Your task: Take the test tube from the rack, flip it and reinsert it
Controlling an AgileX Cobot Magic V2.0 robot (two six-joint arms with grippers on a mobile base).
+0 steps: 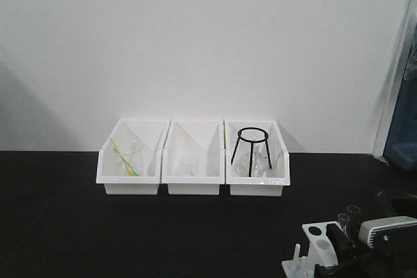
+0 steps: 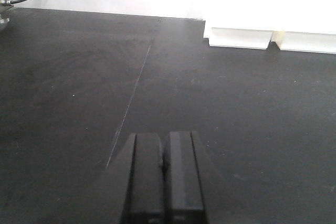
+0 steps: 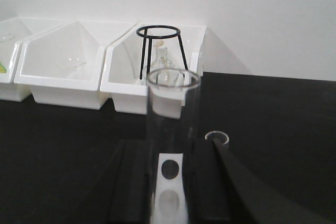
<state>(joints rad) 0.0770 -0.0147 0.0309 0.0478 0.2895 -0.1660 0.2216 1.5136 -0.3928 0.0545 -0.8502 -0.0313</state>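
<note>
The left gripper (image 2: 164, 182) sat with its jaws pressed together over bare black table (image 2: 79, 103), nothing between them, the white bins (image 2: 239, 38) well ahead of it. Over to the right, the right gripper (image 3: 169, 182) was pinching a clear test tube (image 3: 170, 119), open mouth up, directly above the white rack (image 1: 319, 247); a second tube (image 3: 217, 138) stood just to its right. I judged the tube gripped or barely lifted, with the flip and reinsertion both left to do.
</note>
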